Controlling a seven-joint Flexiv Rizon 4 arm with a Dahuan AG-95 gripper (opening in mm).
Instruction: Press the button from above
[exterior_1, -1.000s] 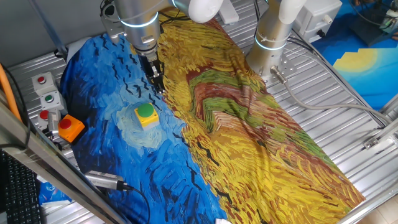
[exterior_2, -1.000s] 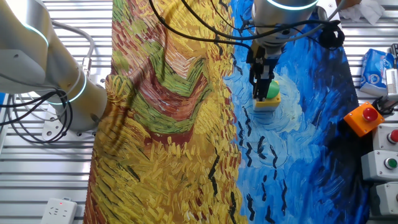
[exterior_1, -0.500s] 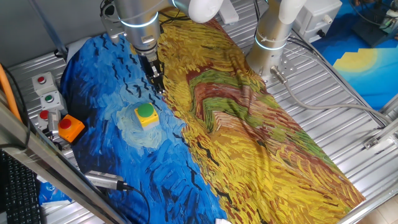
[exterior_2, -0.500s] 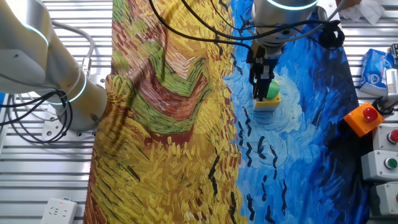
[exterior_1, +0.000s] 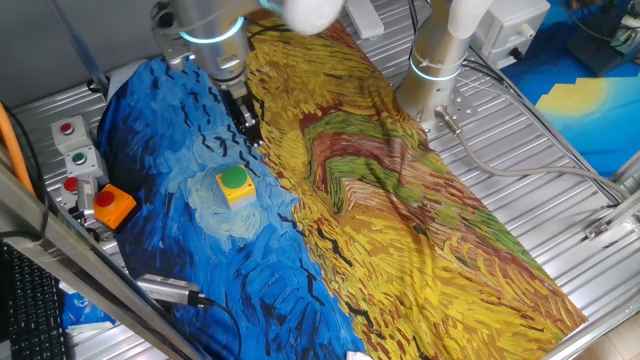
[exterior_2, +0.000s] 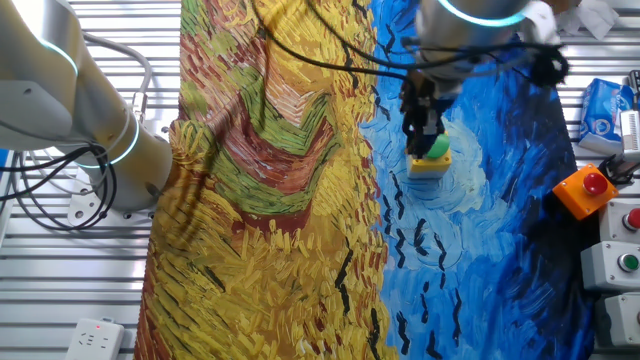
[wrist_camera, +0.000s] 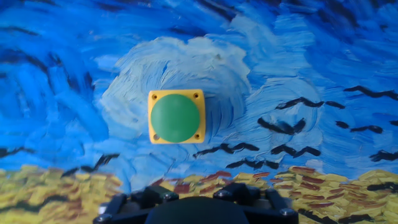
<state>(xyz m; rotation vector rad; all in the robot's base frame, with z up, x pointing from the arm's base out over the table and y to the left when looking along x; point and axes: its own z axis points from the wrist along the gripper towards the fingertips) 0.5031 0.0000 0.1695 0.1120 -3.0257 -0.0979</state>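
The table (exterior_1: 560, 170) has a ribbed metal top. A painted cloth (exterior_1: 400, 220), blue on one side and yellow on the other, covers most of it. The green button (exterior_1: 234, 183) on its yellow box stands on the blue part. A red button (exterior_1: 108, 205) on an orange box sits at the cloth's edge.

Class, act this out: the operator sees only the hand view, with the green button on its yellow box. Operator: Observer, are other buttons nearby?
Observer: Yes, a red button on an orange box sits at the edge of the cloth, well apart from the green button.
Operator: Anything else there?
Observer: Small grey button boxes stand beside it, off the cloth.
Operator: Am I touching the cap?
Observer: No; the gripper hangs clear of it.
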